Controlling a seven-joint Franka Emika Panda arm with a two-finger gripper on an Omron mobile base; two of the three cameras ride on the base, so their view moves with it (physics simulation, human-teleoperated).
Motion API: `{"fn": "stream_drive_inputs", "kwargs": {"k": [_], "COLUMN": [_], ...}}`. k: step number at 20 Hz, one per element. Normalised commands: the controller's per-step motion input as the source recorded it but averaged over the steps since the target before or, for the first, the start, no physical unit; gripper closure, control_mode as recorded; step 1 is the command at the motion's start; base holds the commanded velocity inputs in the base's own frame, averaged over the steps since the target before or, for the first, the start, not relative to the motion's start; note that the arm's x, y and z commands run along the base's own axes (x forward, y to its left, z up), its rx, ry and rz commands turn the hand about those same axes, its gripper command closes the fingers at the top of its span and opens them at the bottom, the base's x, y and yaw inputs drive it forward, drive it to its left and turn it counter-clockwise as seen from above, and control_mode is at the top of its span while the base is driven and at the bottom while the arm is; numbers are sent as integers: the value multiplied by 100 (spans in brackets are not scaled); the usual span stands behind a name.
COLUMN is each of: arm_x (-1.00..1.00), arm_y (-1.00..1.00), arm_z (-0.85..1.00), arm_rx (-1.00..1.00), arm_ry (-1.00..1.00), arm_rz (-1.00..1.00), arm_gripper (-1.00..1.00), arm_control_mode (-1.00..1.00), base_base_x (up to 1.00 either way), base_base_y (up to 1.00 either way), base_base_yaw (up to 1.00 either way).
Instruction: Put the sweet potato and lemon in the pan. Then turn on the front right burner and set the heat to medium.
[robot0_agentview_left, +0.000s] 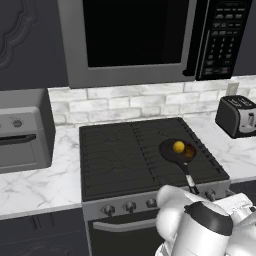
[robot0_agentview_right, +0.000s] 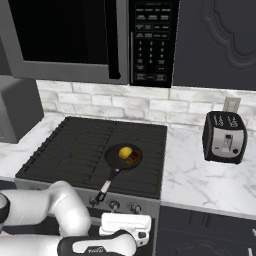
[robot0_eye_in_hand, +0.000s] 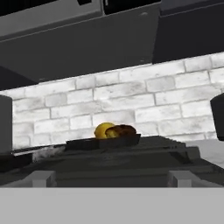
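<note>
Pan (robot0_agentview_left: 176, 150) sits on front right burner (robot0_agentview_left: 187, 165), lemon (robot0_agentview_left: 178, 146) & sweet potato (robot0_agentview_left: 189, 150) inside, touching, all ahead of and above the pincer. Pincer empty, jaws wide, low by the stove front, prob. lining up for the knobs (robot0_agentview_right: 114, 204).

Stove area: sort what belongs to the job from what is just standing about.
For the job: lemon and sweet potato, both already in the pan; front right burner; stove knobs.

Standing about: toaster, microwave, toaster oven.
</note>
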Motion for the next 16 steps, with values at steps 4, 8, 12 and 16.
{"fn": "stream_drive_inputs", "kwargs": {"k": [4,8,12,16], "arm_x": [6,0,0,9], "arm_y": [-1,0,-8,-19], "arm_z": [-24,-25,-30,-40], "arm_rx": [18,2,0,0], "arm_ry": [4,1,0,0], "arm_rz": [6,2,0,0], "arm_gripper": [-100,-100,-100,-100], "arm_control_mode": [-100,-100,-100,-100], "base_base_x": [0,0,0,0], "base_base_y": [0,0,0,0], "base_base_yaw": [0,0,0,0]}}
